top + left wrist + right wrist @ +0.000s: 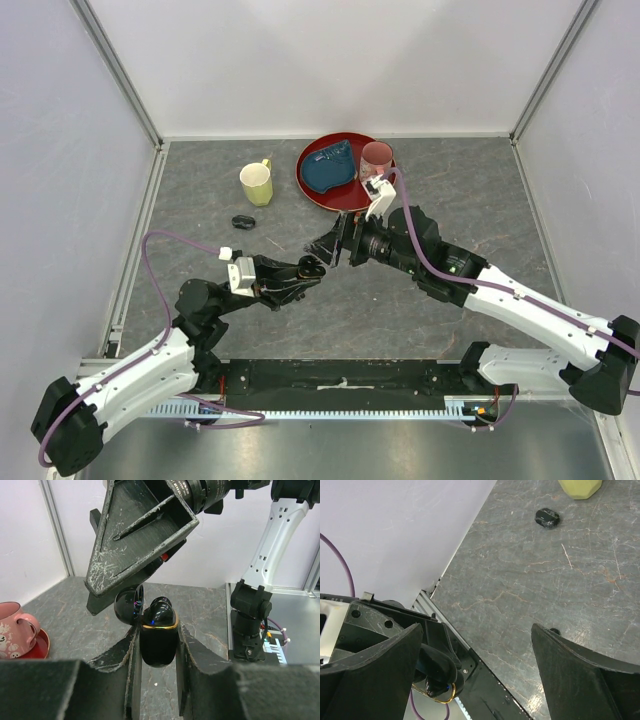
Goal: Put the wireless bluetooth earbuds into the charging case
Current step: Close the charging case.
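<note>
Where the grey, marbled table [450,190] meets the room, plain pale walls [330,60] rise behind thin metal corner rails. The stone-look top is matt, veined with faint rust lines.

My left gripper [157,630] is clamped on the charging case [159,647], held upright above the table: a glossy black oval shell with a thin gold rim, its round lid [127,605] hinged back. A shiny black, rounded earbud [160,611] sits in the case's mouth, bulging above the rim. I cannot tell whether it is seated fully.

My right gripper [333,243] stands spread wide, holding nothing, its scuffed, triangular black fingers just beside the case.

Far back lies a round red tray [335,203] carrying a blue dish [328,168] and a pink mug [376,158]. A faceted yellow mug [257,184] stands left of it, and a second small black case [243,221] lies on the stone near that mug.
</note>
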Available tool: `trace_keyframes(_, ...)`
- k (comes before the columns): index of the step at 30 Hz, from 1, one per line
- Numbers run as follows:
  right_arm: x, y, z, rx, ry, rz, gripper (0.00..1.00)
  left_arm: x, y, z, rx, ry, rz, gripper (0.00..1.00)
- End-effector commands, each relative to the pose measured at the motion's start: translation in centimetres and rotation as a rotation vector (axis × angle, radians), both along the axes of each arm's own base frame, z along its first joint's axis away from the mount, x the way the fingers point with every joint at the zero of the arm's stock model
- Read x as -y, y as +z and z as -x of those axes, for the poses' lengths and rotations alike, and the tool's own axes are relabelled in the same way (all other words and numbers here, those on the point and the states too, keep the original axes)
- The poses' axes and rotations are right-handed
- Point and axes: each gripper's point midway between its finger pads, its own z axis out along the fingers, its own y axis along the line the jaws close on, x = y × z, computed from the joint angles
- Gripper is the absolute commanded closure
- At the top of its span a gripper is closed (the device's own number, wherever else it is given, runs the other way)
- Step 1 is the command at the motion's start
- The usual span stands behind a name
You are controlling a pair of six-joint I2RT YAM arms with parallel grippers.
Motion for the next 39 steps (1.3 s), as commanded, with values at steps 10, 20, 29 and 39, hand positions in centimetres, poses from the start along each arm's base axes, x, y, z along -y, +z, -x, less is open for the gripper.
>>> trace_keyframes(10,0.2,-0.8,0.1,-0.03,-0.017,-0.002,0.04,-0.2,2.4,0.0,0.079,0.012,0.041,0.98)
trace_keyframes(20,0.3,-2.9,1.1,-0.086,0.018,0.031,0.04,-0.5,2.5,-0.7,0.071,0.057,0.056,0.98)
trace_keyframes(29,0.7,-3.1,1.4,-0.102,0.009,0.017,0.05,-0.7,2.2,-1.4,0.041,0.091,0.061,0.98)
trace_keyframes(39,0.7,-3.8,1.2,-0.11,0.0,0.029,0.05,-0.9,2.1,-2.4,-0.003,0.138,0.061,0.98)
